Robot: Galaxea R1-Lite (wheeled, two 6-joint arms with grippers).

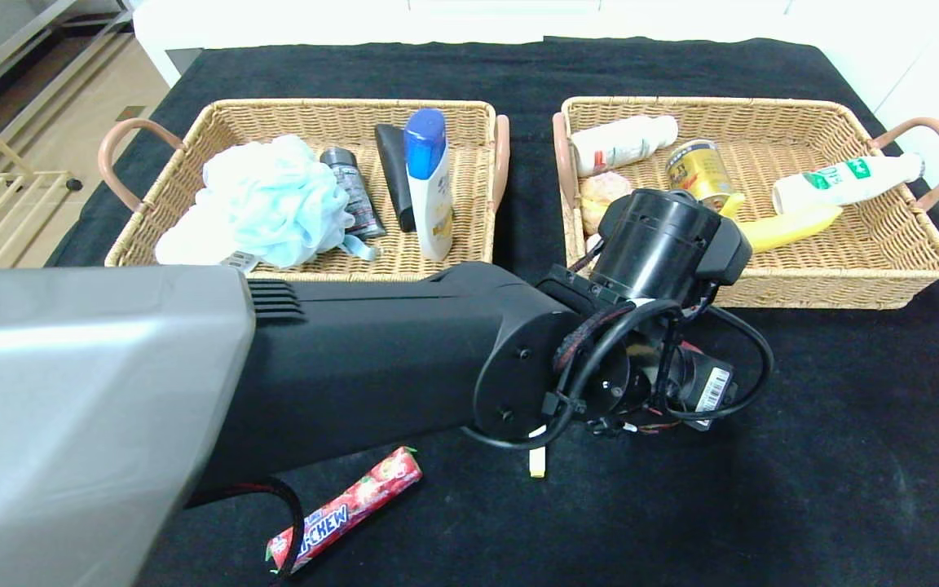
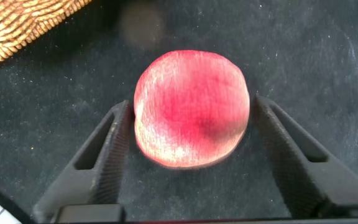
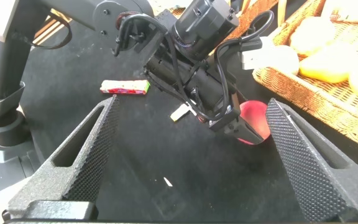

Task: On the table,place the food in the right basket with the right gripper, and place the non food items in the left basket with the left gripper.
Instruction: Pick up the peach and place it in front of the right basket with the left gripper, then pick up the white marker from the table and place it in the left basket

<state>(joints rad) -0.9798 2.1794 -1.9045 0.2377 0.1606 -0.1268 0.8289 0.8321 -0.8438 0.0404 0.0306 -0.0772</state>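
A red peach-like fruit (image 2: 191, 109) lies on the black tablecloth in front of the right basket (image 1: 910, 277). My left gripper (image 2: 191, 102) is open with one finger on each side of the fruit, low over the cloth. The right wrist view also shows the left gripper (image 3: 247, 121) over the fruit (image 3: 258, 116). In the head view the left arm's wrist (image 1: 665, 253) hides both its fingers and the fruit. My right gripper (image 3: 190, 106) is open and empty above the table. A red Hi-Chew candy stick (image 1: 345, 509) lies near the table's front.
The left basket (image 1: 192, 130) holds a blue bath pouf (image 1: 274, 200), a grey bottle, a black tube and a blue-capped bottle. The right basket holds white bottles, a can (image 1: 699, 169), a banana (image 1: 787, 228) and bread. A small pale scrap (image 1: 536, 462) lies on the cloth.
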